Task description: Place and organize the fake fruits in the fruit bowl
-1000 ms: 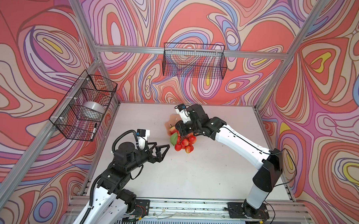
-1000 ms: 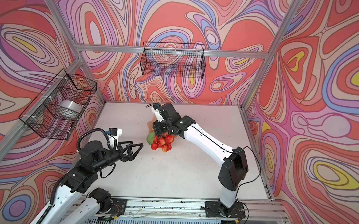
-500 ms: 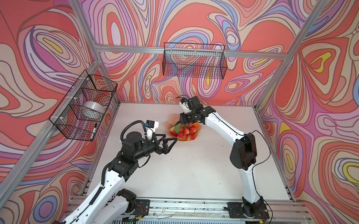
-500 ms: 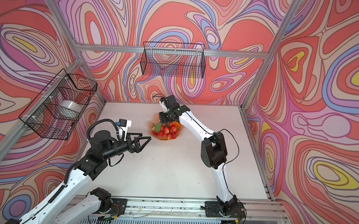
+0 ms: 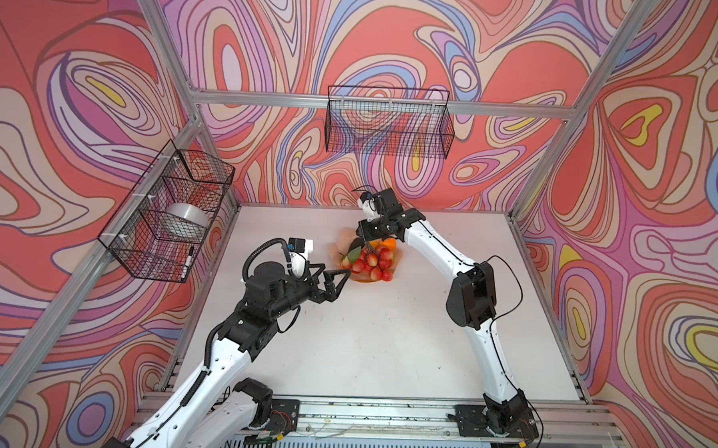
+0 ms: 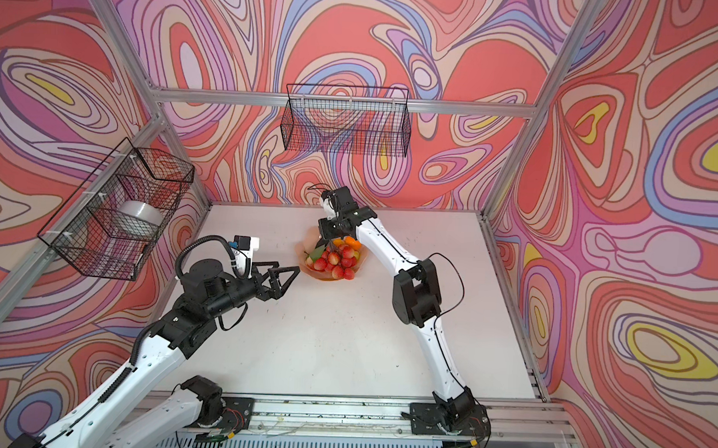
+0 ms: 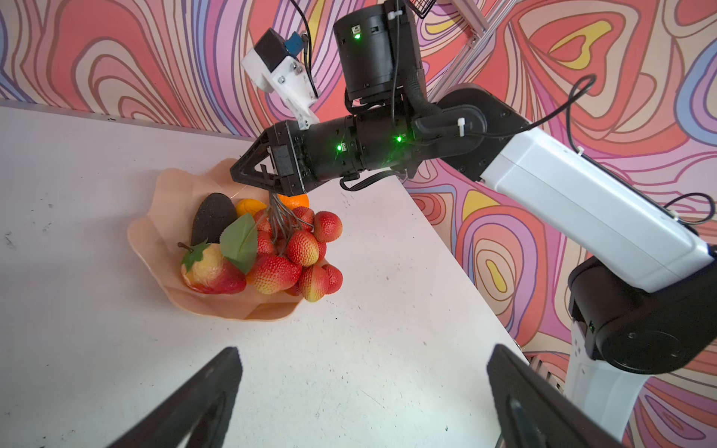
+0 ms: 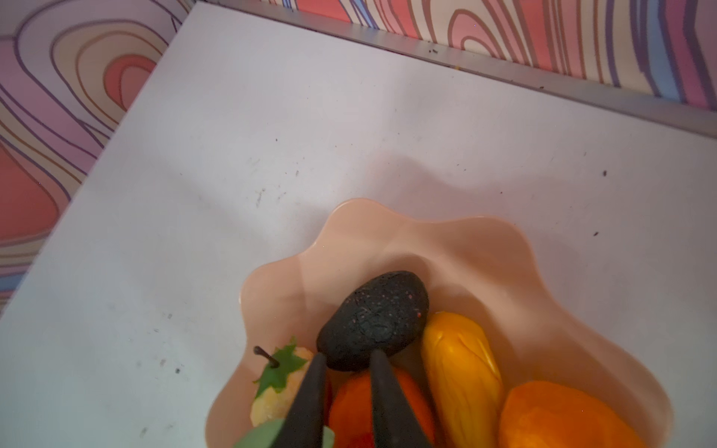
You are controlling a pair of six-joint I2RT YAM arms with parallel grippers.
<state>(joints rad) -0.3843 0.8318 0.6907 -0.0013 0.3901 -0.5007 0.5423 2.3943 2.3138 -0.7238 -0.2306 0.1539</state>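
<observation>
Left of centre in a top view, the left claw (image 6: 289, 267) is held wide open just beside the fruit bowl (image 6: 308, 239) on the bench (image 6: 344, 336). The red bunch (image 6: 339, 261) is laid inside — berries crowded at the lower right rim. The right claw (image 8: 347, 355) is seen narrowly parted just above the avocado (image 8: 372, 318).
</observation>
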